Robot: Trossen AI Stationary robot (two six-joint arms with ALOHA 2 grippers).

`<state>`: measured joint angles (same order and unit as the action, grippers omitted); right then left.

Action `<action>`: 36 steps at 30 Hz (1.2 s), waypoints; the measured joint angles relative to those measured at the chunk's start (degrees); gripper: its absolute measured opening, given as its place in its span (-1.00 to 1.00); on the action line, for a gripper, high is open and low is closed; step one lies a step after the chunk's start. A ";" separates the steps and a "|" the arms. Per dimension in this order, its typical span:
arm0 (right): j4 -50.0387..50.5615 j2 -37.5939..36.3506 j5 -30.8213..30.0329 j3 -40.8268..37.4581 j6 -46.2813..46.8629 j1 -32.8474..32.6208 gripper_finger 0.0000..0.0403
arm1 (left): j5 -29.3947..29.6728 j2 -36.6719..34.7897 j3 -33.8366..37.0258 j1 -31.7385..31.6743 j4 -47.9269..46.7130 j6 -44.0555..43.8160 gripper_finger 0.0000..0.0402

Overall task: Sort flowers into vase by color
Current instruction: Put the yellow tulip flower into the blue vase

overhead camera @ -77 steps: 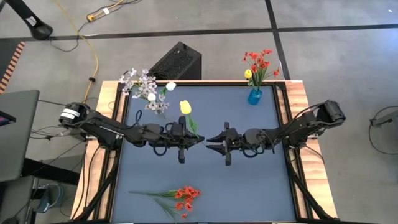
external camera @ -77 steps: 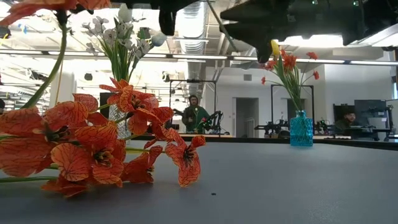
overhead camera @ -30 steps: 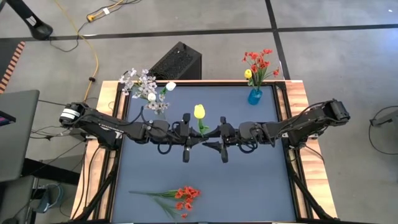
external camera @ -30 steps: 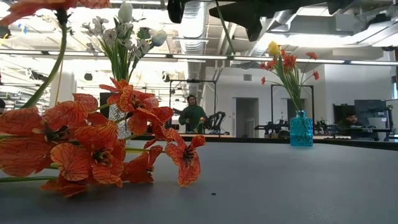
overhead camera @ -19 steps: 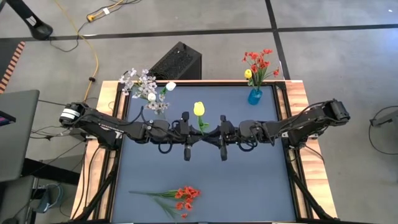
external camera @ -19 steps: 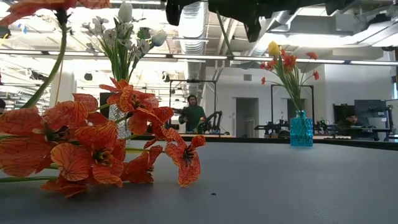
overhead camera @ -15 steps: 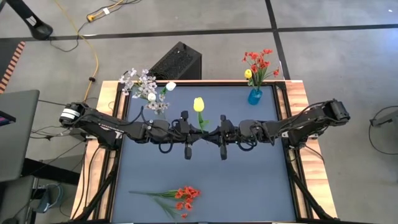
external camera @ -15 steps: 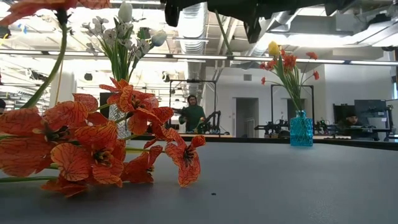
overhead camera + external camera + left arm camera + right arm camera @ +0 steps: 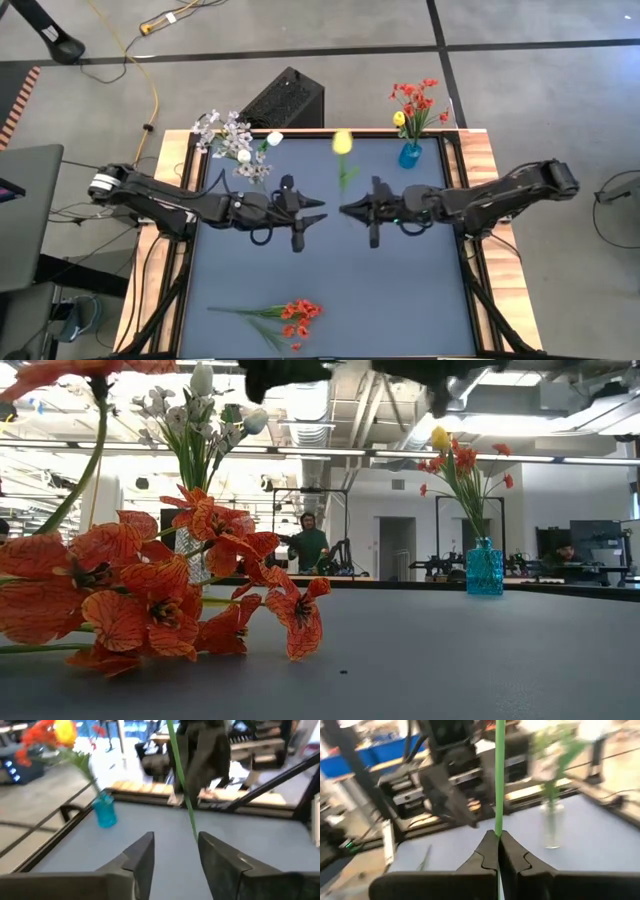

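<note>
One yellow tulip [image 9: 342,143] pinched by right gripper [image 9: 345,209], left gripper [image 9: 318,210] apparently open

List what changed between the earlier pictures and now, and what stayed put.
The yellow tulip passed from arm to arm: the right gripper shut on its stem, the left gripper opened and let go, and the two arms drew apart. The tulip shifted toward the blue vase. The clear vase with pale flowers and the red flowers lying on the table did not move.
</note>
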<state>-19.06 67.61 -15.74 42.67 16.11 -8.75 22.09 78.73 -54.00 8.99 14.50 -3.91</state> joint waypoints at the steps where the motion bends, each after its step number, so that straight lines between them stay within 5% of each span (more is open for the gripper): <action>1: 0.59 -2.39 -2.26 -1.75 -0.46 0.27 -0.89 | 0.46 -0.88 0.00 0.00 -2.47 -0.54 -0.28; 7: -0.20 -16.87 -12.03 -12.72 -5.98 4.23 -0.89 | -1.33 -3.70 0.02 0.10 -17.70 -5.95 -0.21; 13: 1.01 -27.06 -13.21 -18.83 -9.12 11.99 -0.89 | -6.66 -6.01 0.07 3.09 -25.69 -12.63 -0.21; 18: 0.29 -33.54 -19.13 -20.36 -15.15 18.01 -0.89 | 4.67 -11.59 2.59 8.99 -26.71 -13.84 -0.21; 23: 1.37 -34.58 -23.23 -20.50 -15.29 23.68 -0.89 | 17.70 -16.59 8.26 12.72 -23.50 -16.17 -0.21; 36: -1.38 -28.14 -24.90 -20.52 -17.45 37.01 -0.89 | 14.77 -16.83 15.87 13.22 -15.63 -25.83 -0.21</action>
<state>-20.44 39.46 -40.64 22.15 -1.34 28.27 36.86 61.90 -38.13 22.22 -1.12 -29.74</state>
